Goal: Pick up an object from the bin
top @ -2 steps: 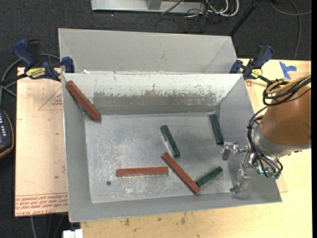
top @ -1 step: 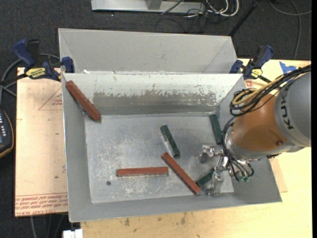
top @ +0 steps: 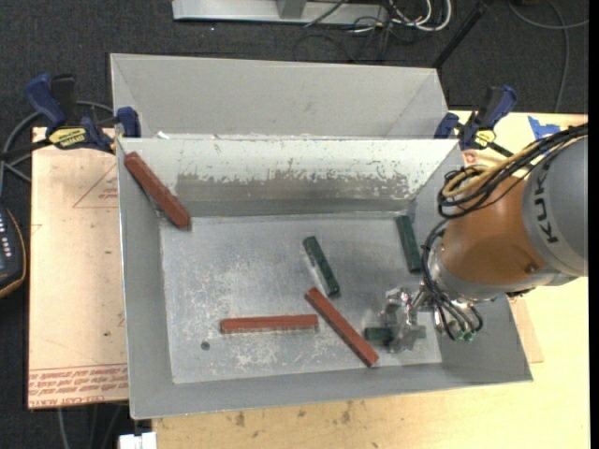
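My gripper [top: 404, 324] is low in the bin's front right corner, under the orange-covered wrist. Just to its left lies a small dark green block [top: 378, 335], touching or nearly touching the gripper; whether it is held I cannot tell. A red-brown bar [top: 341, 326] lies diagonally on the floor, its lower end right beside that green block. A dark green bar [top: 408, 243] rests along the right wall, just behind the gripper.
Another dark green bar [top: 320, 266] lies mid-floor. A second red-brown bar [top: 270, 325] lies flat at the front middle, and a third [top: 157, 190] leans in the back left corner. The arm covers the bin's right rim.
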You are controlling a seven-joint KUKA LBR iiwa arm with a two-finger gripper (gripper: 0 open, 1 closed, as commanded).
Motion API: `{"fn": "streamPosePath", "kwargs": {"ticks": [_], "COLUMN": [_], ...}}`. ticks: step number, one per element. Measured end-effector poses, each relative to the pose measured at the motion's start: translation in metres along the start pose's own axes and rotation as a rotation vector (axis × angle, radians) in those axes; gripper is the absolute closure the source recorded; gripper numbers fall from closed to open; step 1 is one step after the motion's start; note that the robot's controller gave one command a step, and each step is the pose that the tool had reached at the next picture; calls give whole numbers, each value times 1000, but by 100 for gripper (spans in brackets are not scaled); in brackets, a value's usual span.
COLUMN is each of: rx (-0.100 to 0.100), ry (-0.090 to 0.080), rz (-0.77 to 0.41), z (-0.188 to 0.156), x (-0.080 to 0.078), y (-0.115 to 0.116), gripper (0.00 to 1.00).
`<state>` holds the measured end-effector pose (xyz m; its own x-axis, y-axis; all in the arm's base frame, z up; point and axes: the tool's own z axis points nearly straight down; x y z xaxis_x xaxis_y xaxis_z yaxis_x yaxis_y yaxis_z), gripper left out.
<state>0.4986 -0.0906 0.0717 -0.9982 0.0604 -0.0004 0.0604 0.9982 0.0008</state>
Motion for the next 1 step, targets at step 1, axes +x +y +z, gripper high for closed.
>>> {"fn": "streamPosePath", "kwargs": {"ticks": [1], "rx": [3], "ry": [-7], "rz": [-436], "z": [-146], "x": [-18], "y": [-15], "gripper": [100]}}
